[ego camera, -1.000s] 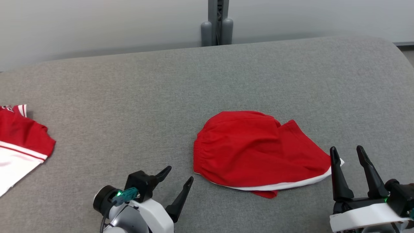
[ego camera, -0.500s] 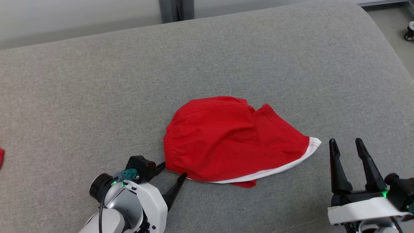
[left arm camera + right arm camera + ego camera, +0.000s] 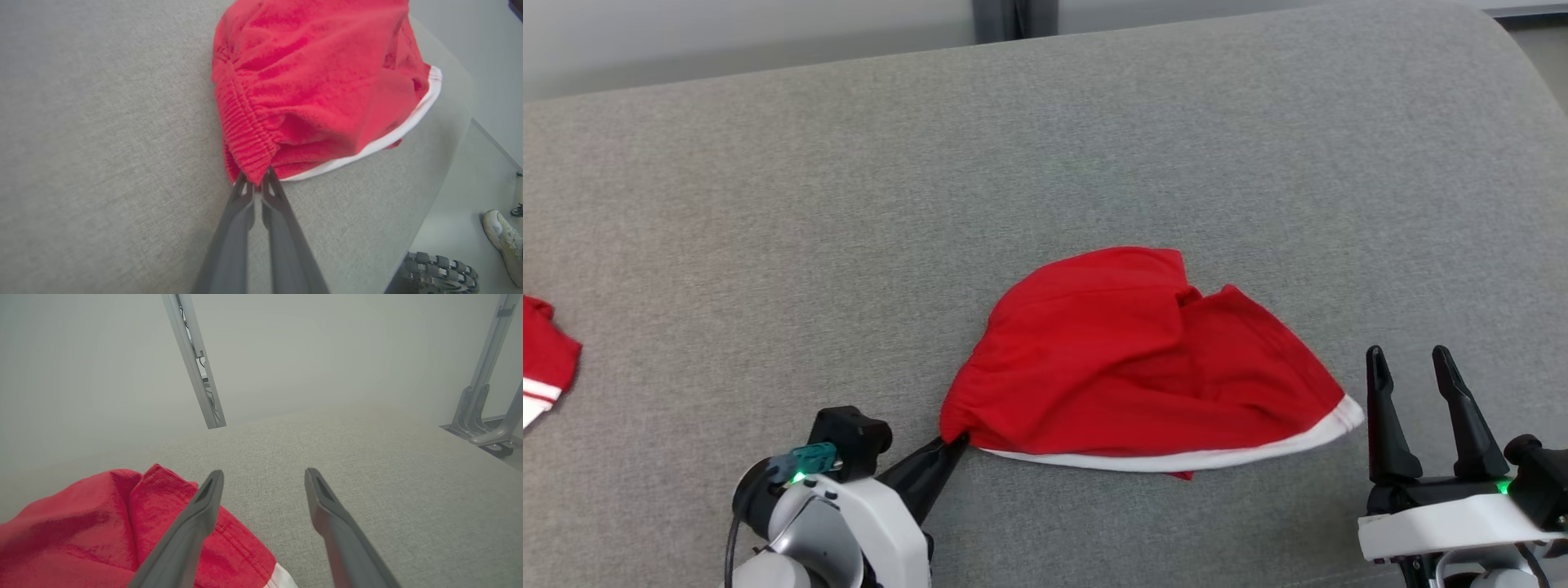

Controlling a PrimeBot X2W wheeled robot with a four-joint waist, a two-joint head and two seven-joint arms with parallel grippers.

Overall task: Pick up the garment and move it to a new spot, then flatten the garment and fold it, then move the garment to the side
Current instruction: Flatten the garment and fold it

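The garment (image 3: 1143,367) is a pair of red shorts with a white hem, lying rumpled on the grey padded table (image 3: 1045,163). My left gripper (image 3: 954,445) is shut on the near left corner of its elastic waistband; in the left wrist view the two fingers pinch that gathered corner of the garment (image 3: 310,73), the gripper (image 3: 257,181) closed tight. My right gripper (image 3: 1409,359) stands open just right of the white hem, holding nothing. In the right wrist view the gripper (image 3: 263,477) hovers beside the cloth's red edge (image 3: 122,531).
Another red and white garment (image 3: 543,367) lies at the table's far left edge. A grey post (image 3: 1013,16) stands behind the table. The table's right edge curves down to the floor, where a shoe (image 3: 504,241) shows in the left wrist view.
My left gripper went down to the waistband corner and shut on it, pulling the cloth into a point. The head camera shifted. My right gripper stayed open.
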